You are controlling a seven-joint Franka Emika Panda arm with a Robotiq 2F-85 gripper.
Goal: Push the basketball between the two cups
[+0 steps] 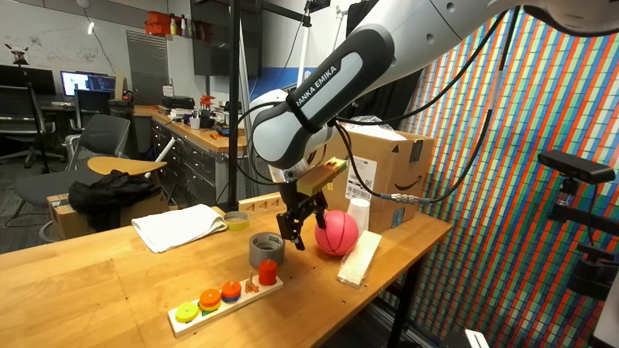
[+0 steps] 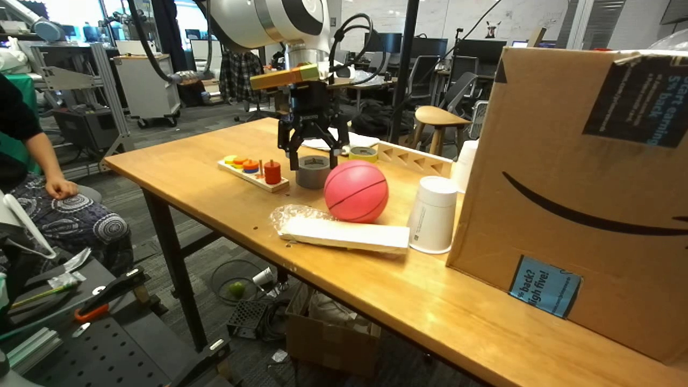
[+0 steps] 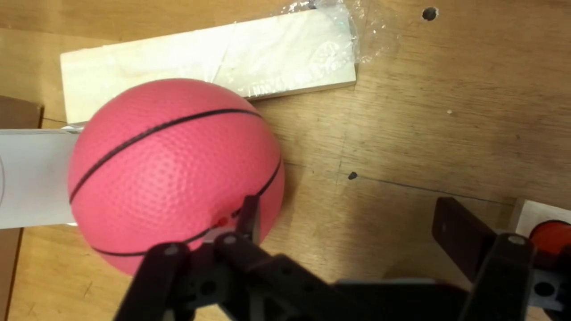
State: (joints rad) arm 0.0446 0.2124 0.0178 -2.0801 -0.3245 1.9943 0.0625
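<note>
Basketball (image 2: 356,191) sits just beside the spread pincer (image 2: 314,163), which holds nothing, likely because a push toward the 2 cups (image 2: 431,215) beyond needs no grasp.

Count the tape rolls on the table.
2: the grey roll next to the peg board, the yellow roll by the white cloth. The cardboard box may hide others.

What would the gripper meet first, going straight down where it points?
Probably the grey tape roll, which shows below the open gripper in the exterior views. Depth is unclear, though: a finger might slip past and reach the table first.
</note>
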